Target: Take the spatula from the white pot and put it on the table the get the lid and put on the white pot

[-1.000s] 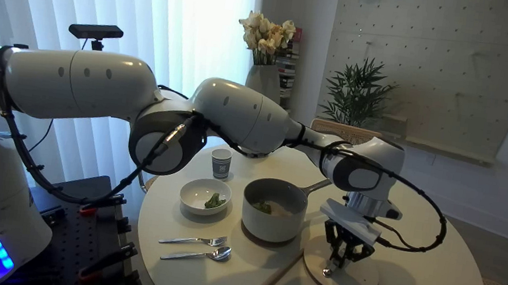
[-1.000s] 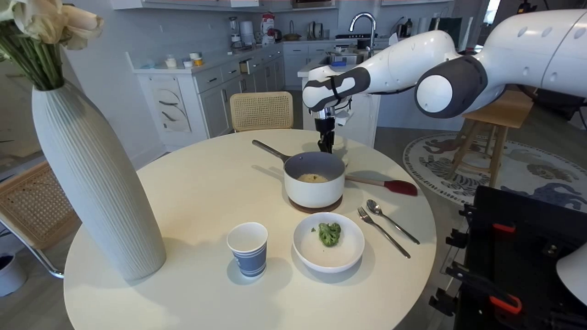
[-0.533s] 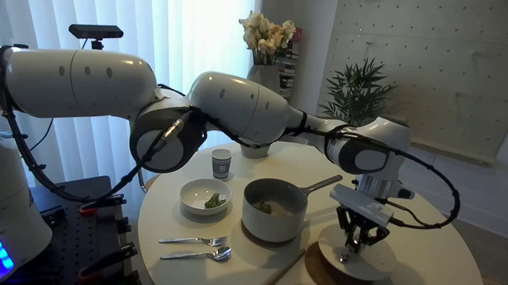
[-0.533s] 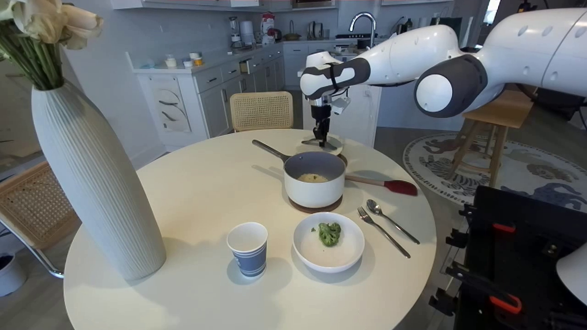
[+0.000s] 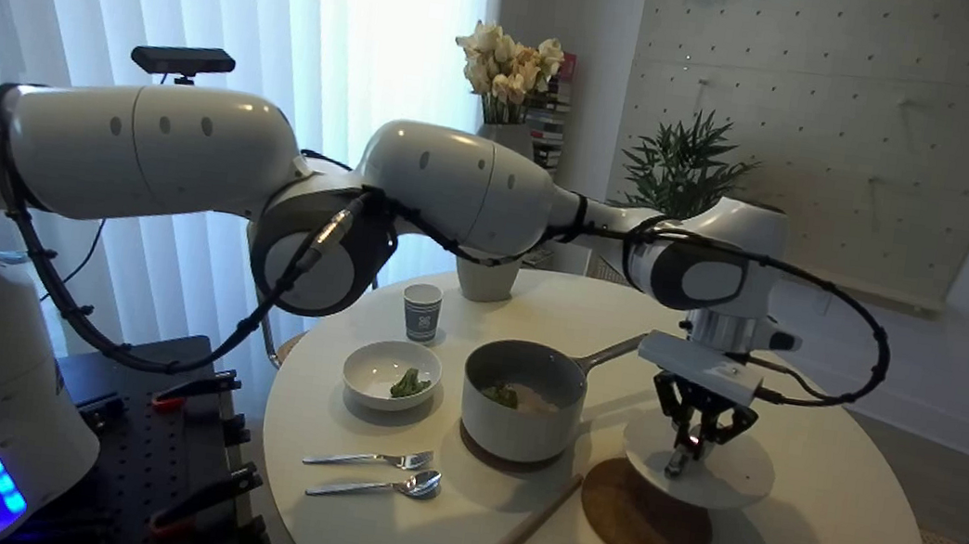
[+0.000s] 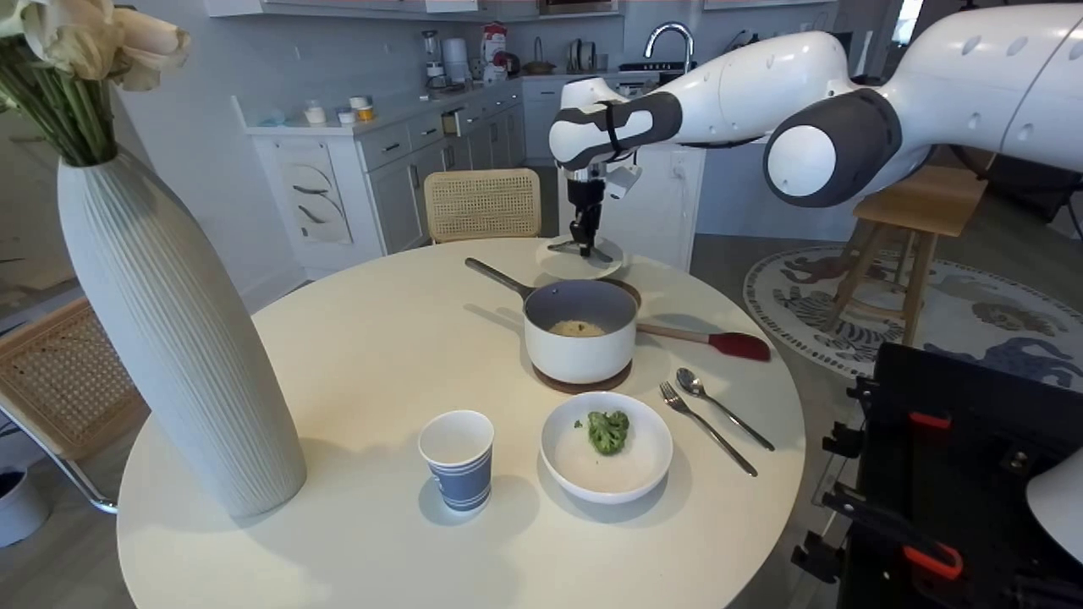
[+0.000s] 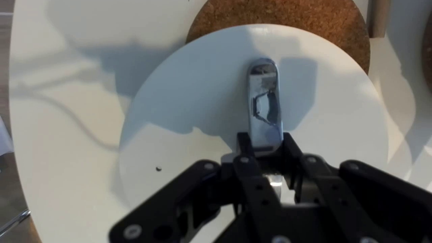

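In an exterior view, the lid [image 5: 711,482] is held aloft by the gripper [image 5: 688,443], jaws clamped on its handle [image 5: 675,466], at three o'clock from the white pot [image 5: 511,425].

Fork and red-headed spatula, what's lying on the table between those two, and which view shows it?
The metal spoon lies between the fork and the spatula; it shows there in both exterior views.

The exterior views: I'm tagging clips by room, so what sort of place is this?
Probably a home's dining area open to a kitchen: an exterior view shows a round white table, with white base cabinets and a gooseneck faucet beyond.
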Tool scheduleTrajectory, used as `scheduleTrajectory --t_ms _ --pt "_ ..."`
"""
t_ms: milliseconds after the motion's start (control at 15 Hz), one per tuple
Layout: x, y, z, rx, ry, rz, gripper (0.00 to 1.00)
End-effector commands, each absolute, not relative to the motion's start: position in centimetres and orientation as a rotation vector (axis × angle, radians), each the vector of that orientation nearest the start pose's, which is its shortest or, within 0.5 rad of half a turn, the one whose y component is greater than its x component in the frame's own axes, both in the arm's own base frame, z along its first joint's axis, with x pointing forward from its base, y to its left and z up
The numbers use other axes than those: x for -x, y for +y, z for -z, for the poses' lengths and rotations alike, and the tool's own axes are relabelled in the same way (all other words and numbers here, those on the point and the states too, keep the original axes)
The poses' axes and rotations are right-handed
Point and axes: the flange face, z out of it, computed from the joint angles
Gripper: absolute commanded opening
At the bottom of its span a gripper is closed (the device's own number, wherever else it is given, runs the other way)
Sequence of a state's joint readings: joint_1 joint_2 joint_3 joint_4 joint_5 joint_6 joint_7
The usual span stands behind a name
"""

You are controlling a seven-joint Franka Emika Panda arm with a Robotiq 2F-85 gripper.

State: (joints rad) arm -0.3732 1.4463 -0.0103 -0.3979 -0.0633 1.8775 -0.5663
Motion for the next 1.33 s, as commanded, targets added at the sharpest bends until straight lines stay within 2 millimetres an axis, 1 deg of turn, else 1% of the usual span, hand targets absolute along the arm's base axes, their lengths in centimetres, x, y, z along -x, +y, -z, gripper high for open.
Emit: scheduleTrajectory --t_ms 0,400,667,1000,1267 --pt "-75.4 -28.9 -20.3 3.188 -0.353 -0.048 0.06" --pt "-75.3 -27.4 -23.3 3.167 -0.357 -0.133 0.06" --pt "-75.2 -26.0 -24.8 3.143 -0.367 -0.2 0.06" --pt "-75.7 -23.1 -25.9 3.113 -0.424 -0.237 0.06" --pt "-76.2 -20.3 -26.0 3.092 -0.477 -0.26 0.06"
